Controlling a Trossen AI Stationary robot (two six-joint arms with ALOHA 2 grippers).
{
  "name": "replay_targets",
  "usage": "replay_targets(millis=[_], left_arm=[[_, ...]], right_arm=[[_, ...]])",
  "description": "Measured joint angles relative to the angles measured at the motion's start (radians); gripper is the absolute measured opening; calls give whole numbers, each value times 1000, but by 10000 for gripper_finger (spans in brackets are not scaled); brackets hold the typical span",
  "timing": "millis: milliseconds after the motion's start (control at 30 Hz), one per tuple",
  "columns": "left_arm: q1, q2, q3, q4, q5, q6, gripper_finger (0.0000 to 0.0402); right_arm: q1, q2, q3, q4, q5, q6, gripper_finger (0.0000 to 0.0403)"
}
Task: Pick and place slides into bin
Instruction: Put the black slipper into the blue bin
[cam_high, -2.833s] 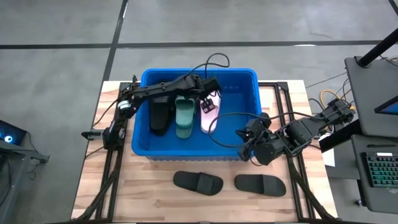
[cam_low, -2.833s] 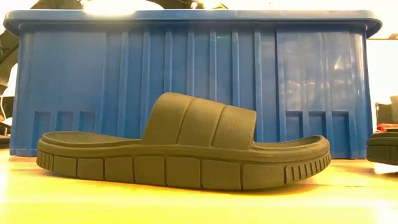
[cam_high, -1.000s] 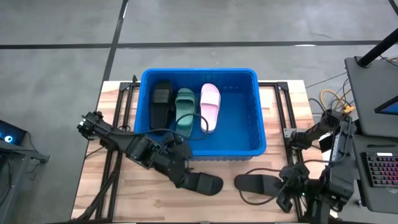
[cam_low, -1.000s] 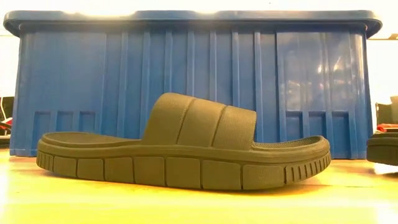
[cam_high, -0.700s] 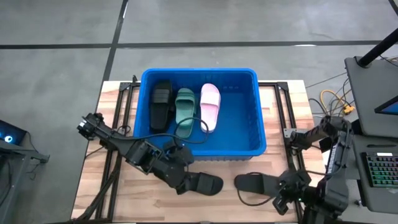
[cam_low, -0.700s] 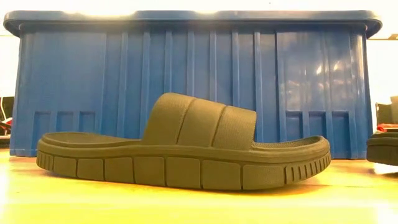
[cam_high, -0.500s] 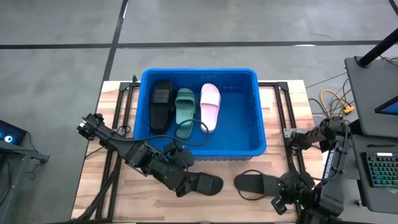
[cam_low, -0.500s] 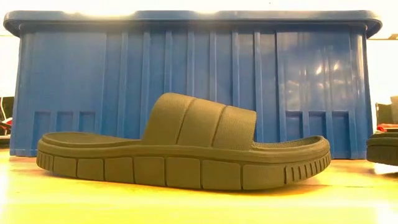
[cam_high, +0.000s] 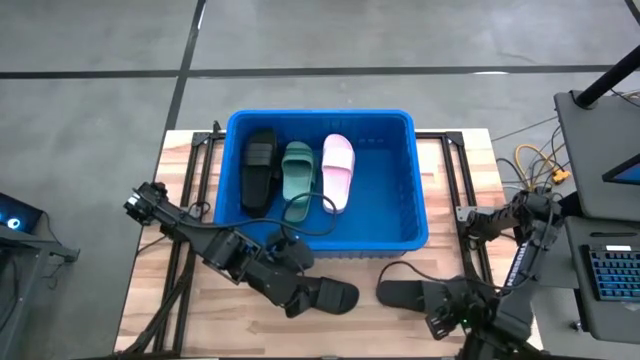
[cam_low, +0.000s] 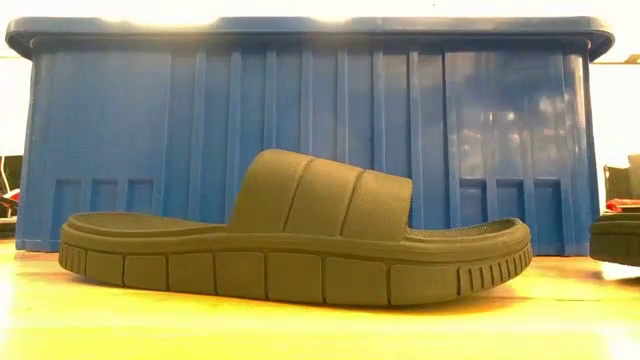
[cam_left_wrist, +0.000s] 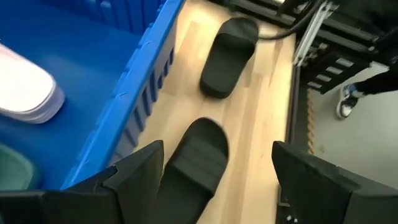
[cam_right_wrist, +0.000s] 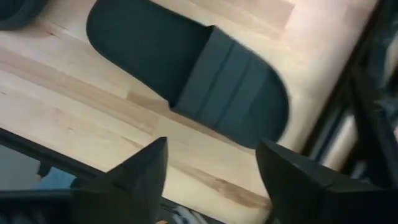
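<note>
The blue bin (cam_high: 410, 180) holds three slides side by side: black (cam_high: 261, 167), green (cam_high: 297, 177) and pink (cam_high: 337, 172). Two dark slides lie sole-down on the wooden table in front of the bin, one left (cam_high: 330, 295) and one right (cam_high: 405, 294). My left gripper (cam_high: 290, 298) hovers open above the left slide's (cam_left_wrist: 199, 158) left end, a finger on either side. My right gripper (cam_high: 438, 318) is open by the right slide's right end. The right slide (cam_right_wrist: 193, 81) lies ahead of its fingers, over bare wood. In the low view no gripper shows around the slide (cam_low: 300, 240).
The bin's near wall (cam_left_wrist: 146, 87) stands close behind the left slide. Dark frame rails run along both table sides (cam_high: 470, 260). Cables loop over the bin's near rim (cam_high: 310, 215) and over the table by the right slide (cam_high: 390, 270). A desk with a keyboard (cam_high: 610, 285) stands to the right.
My left gripper has moved a long way toward the table's near edge, onto the left slide's left end. My right gripper has travelled toward the table's near right corner, opening by the right slide's right end. Both slides on the table have stayed put.
</note>
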Motion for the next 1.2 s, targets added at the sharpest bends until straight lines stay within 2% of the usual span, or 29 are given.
replay_targets(millis=[167,333,500,700,1200], left_arm=[[0,0,-17,90,-1,32,283],[2,0,-26,102,0,57,283],[2,0,-26,101,0,58,283],[2,0,-27,101,0,60,283],[5,0,-27,106,0,60,283]], right_arm=[[-36,0,-58,121,0,-3,279],[-63,6,-104,128,-36,4,298],[-80,18,-158,155,-89,13,292],[-92,24,-216,284,-60,22,284],[-140,24,-290,291,-39,30,263]])
